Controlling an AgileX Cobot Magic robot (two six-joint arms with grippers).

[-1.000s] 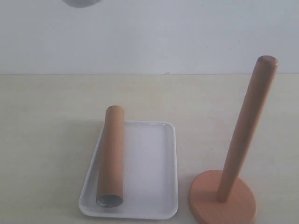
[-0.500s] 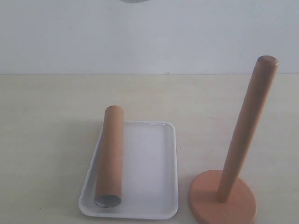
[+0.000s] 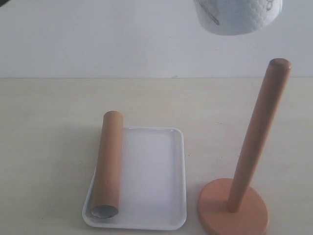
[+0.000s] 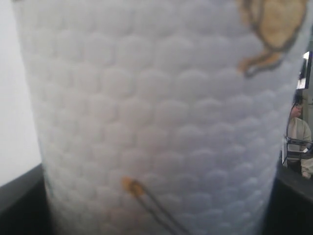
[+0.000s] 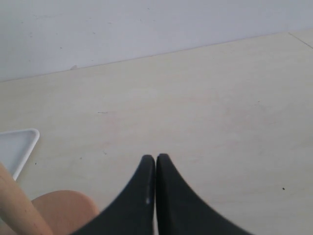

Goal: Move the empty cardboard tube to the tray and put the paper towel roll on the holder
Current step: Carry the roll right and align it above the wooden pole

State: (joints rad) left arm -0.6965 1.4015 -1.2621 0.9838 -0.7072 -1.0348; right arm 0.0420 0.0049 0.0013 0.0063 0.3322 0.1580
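The left hand [image 4: 156, 218] is clamped around the paper towel roll [image 4: 156, 112]. The roll's white embossed face fills the space between the hand's dark fingers [image 4: 19, 208], which press against its two sides. A brown printed cartoon sits on the paper near the hand, and another lies farther up the roll. Past the roll's edge, far behind the hand, a person in a light top [image 4: 298, 134] is in sight.

The right hand [image 5: 155, 161] has its two black fingertips pressed together with nothing between them. It hangs over the pale table [image 5: 205, 98]. Close beside its fingers is the holder [image 5: 66, 208], showing part of its reddish disc base and a slice of its lighter post. Beyond the holder, farther from this hand, the rounded corner of the tray [image 5: 22, 139] shows white.

In the exterior view, the roll [image 3: 238, 14] hangs in the air at the top edge of the picture. It is higher than the rounded top of the holder [image 3: 259, 132] and clear of it, with its core not on the post. The holder stands upright on the table [image 3: 49, 122]. Well below the left hand, the tray [image 3: 156, 186] lies flat just beside the holder's base. The empty cardboard tube [image 3: 106, 164] lies lengthwise in the tray along the long rim farthest from the holder. Its grey open end faces the camera, and its other end reaches over the tray's far rim.
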